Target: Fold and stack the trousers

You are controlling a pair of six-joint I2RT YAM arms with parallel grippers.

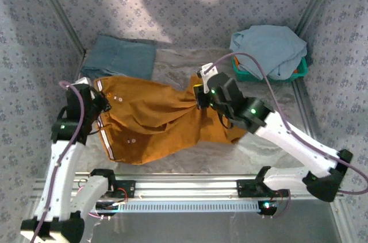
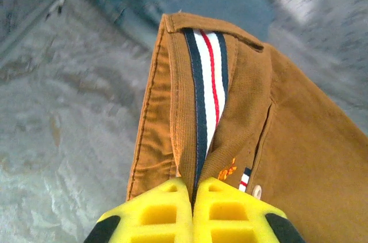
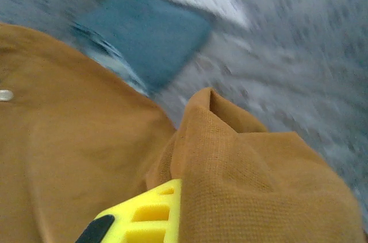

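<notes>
The rust-orange trousers [image 1: 155, 122] hang spread from both grippers over the middle of the table, waistband at the left with its striped trim [image 2: 208, 76]. My left gripper [image 1: 99, 104] is shut on the waistband, its yellow fingers [image 2: 164, 211] pinching the cloth [image 2: 299, 139] just below the stripes. My right gripper [image 1: 201, 100] is shut on a bunched fold of the legs [image 3: 259, 180] near the table's middle. One yellow finger [image 3: 149, 211] shows there; cloth drapes over the other. A small light button [image 3: 4, 95] sits at the left edge of the right wrist view.
A folded teal-blue denim garment [image 1: 125, 56] lies at the back left, just behind the waistband. A teal basket [image 1: 299, 72] at the back right holds a pale light-blue garment [image 1: 270, 47]. Patterned walls enclose the table on three sides.
</notes>
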